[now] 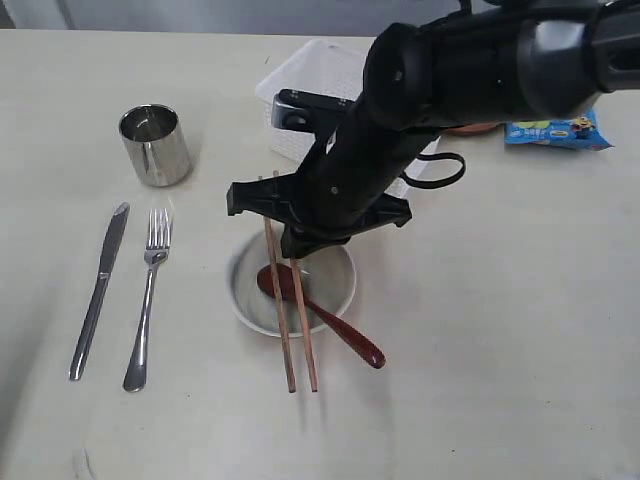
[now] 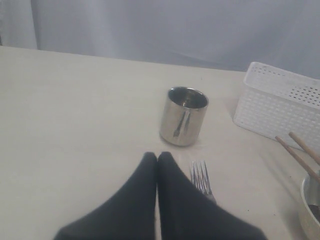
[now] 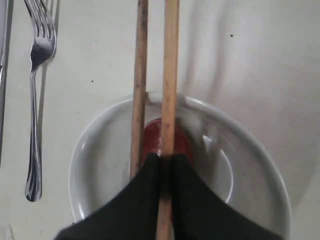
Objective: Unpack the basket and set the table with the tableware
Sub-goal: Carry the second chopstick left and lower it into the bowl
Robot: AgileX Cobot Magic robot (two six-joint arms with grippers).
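- Lying across the bowl [image 1: 243,290] near the middle of the table [image 1: 500,350], two chopsticks [image 1: 283,330] cross the red spoon [image 1: 350,335].
- Right gripper [image 3: 164,160] is clamped on one of the chopsticks.
- Left gripper [image 2: 157,156], fingers together and empty, hovers beside the fork [image 2: 201,177].
- White basket [image 1: 300,72] sits toward the far edge.

Grey-blue backdrop [image 2: 175,25], faint vertical folds, soft light.

I see a white grid-perforated plastic basket [image 1: 300,72], a shiny round steel cup [image 1: 155,145], two tan wooden chopsticks [image 1: 283,330], a dark red long-handled spoon [image 1: 350,340] and a pale grey-white round bowl [image 1: 248,292].
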